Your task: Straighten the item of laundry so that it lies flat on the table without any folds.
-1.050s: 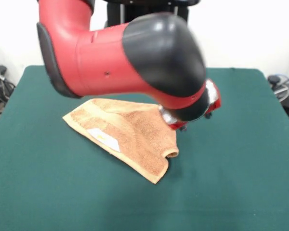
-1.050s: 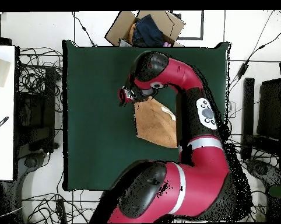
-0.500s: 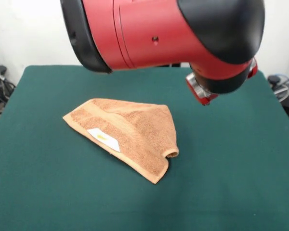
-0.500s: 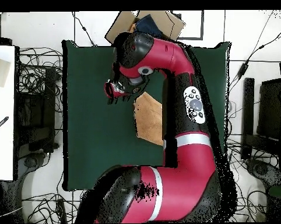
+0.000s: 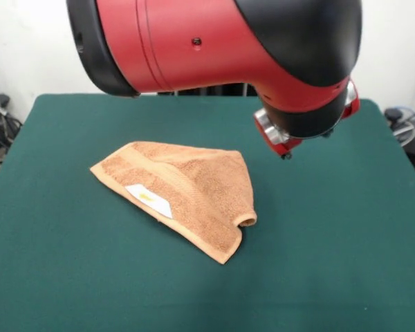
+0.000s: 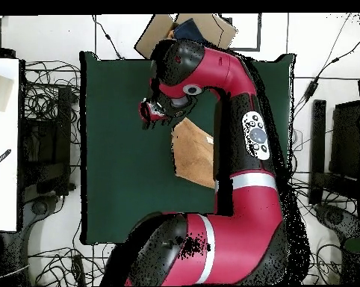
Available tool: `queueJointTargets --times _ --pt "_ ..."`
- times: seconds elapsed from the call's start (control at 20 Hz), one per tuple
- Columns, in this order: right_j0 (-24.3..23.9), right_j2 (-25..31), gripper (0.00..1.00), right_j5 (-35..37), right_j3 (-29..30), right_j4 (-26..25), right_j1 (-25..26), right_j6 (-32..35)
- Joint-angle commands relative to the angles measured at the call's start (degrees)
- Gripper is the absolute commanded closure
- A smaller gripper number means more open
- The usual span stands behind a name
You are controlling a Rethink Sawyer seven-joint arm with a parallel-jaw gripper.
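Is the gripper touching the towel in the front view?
No, the gripper hangs above the green table, clear of the folded orange towel.

An open cardboard box (image 6: 159,35) holding dark cloth (image 6: 192,31), with tangled cables (image 6: 45,101) nearby

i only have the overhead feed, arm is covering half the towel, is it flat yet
Observer: No. In the front view the towel is doubled over into a rough triangle, with a small curled loop at its right corner.
Operator: is the gripper touching it
Observer: No. The gripper hangs in the air to the right of the towel, clear of the cloth.
Operator: label side up?
Observer: Yes, the white label with its yellow mark faces up near the towel's front edge, on the green table.
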Motion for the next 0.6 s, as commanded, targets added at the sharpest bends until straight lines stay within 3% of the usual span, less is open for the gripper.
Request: queueJointTargets --times 0.05,0.6 --pt "-0.6 -1.7 0.00 -6.6 5.0 -1.3 1.7 8.5" --pt "-1.1 -1.7 0.00 -9.3 5.8 -1.0 2.6 8.4"
